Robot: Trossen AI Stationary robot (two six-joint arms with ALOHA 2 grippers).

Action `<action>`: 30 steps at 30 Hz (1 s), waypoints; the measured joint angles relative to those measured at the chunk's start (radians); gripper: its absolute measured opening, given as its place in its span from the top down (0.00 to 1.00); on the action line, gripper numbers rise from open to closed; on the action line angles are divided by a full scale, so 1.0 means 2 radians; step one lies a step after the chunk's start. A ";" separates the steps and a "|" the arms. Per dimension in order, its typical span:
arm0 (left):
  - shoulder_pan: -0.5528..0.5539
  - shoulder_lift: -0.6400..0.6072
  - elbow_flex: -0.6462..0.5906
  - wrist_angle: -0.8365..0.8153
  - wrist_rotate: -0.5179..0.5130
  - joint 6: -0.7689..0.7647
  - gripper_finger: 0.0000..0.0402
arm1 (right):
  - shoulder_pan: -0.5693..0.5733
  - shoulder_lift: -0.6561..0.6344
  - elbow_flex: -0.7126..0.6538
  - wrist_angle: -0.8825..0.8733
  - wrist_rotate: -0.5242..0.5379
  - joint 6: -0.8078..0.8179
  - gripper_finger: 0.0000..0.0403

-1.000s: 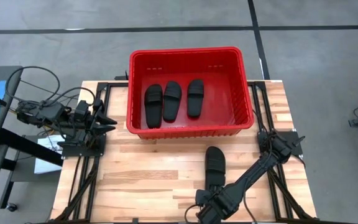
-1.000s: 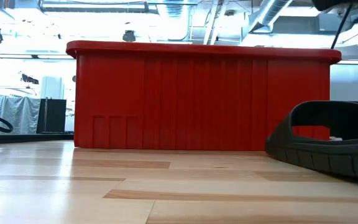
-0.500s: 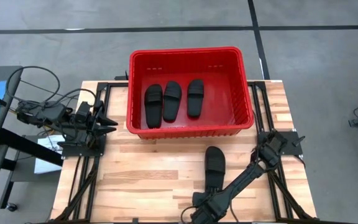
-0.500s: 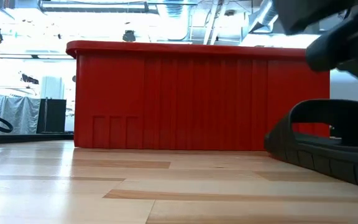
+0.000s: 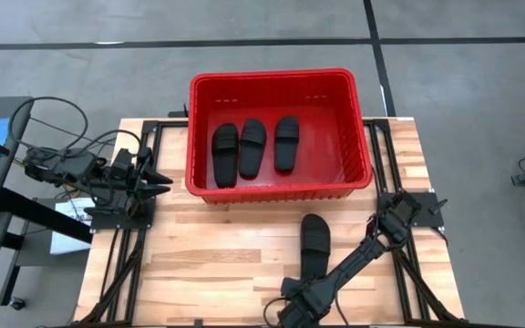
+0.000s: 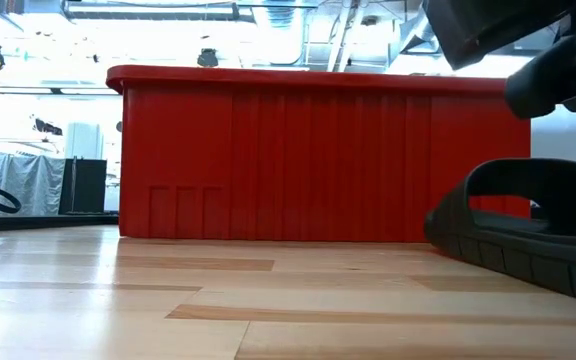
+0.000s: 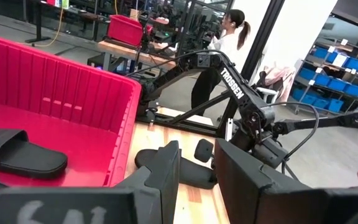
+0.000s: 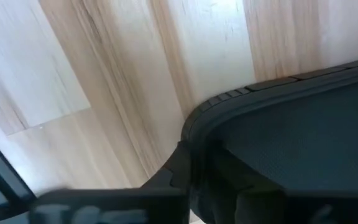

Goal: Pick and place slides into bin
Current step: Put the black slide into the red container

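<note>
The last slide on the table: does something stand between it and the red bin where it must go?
Nothing visible does. The slide lies on bare wood just in front of the bin, with only the bin's near wall to clear. The right gripper is at the slide's near end; the left gripper waits at the table's left.

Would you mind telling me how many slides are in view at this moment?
4. Three lie side by side on the bin floor: left, middle, right. The fourth lies on the table in front of the bin.
</note>
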 joint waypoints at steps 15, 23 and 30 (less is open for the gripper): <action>0.000 0.000 0.000 -0.012 0.000 0.000 0.77 | -0.004 -0.124 -0.006 -0.027 -0.093 -0.046 0.99; 0.000 0.000 0.000 -0.023 0.000 0.000 0.77 | -0.004 -0.225 -0.005 -0.021 -0.106 -0.023 0.99; 0.000 0.000 0.000 -0.023 0.000 0.000 0.77 | -0.004 -0.291 -0.004 0.055 -0.084 -0.011 0.99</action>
